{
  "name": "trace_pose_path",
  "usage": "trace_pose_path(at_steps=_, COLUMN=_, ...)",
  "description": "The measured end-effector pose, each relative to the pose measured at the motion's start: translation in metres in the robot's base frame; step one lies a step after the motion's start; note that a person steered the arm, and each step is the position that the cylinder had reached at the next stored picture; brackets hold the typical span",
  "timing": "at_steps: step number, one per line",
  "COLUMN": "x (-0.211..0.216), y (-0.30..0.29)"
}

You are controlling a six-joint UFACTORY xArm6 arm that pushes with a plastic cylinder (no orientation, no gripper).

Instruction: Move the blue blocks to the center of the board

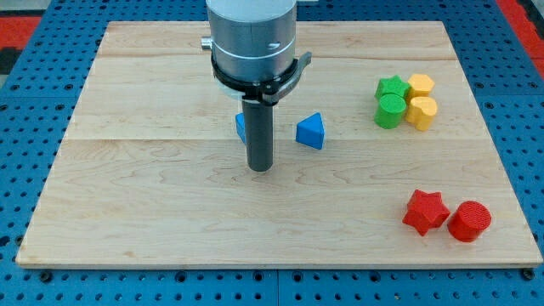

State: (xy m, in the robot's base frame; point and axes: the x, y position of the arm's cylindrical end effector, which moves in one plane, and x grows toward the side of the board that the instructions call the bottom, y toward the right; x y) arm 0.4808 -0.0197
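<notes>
A blue triangular block (pixel 311 131) lies near the board's middle, just to the right of my rod. A second blue block (pixel 240 127) is mostly hidden behind the rod, so its shape cannot be made out. My tip (pixel 259 168) rests on the wooden board (pixel 153 195), just below and between the two blue blocks, close to the hidden one. The arm's grey body hangs over the top centre of the board.
At the right, a green star (pixel 393 87), a green cylinder (pixel 391 110), a yellow hexagonal block (pixel 420 85) and a yellow block (pixel 422 111) sit bunched together. A red star (pixel 424 212) and a red cylinder (pixel 469 221) lie at the lower right.
</notes>
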Motion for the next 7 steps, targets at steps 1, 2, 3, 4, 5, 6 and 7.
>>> trace_pose_path(at_steps=1, x=-0.016, y=-0.002)
trace_pose_path(at_steps=2, x=-0.039, y=-0.012)
trace_pose_path(at_steps=3, x=-0.042, y=-0.041)
trace_pose_path(at_steps=4, x=-0.01, y=0.013)
trace_pose_path(at_steps=5, x=-0.01, y=0.088)
trace_pose_path(at_steps=6, x=-0.019, y=0.117)
trace_pose_path(at_steps=7, x=-0.044, y=0.086)
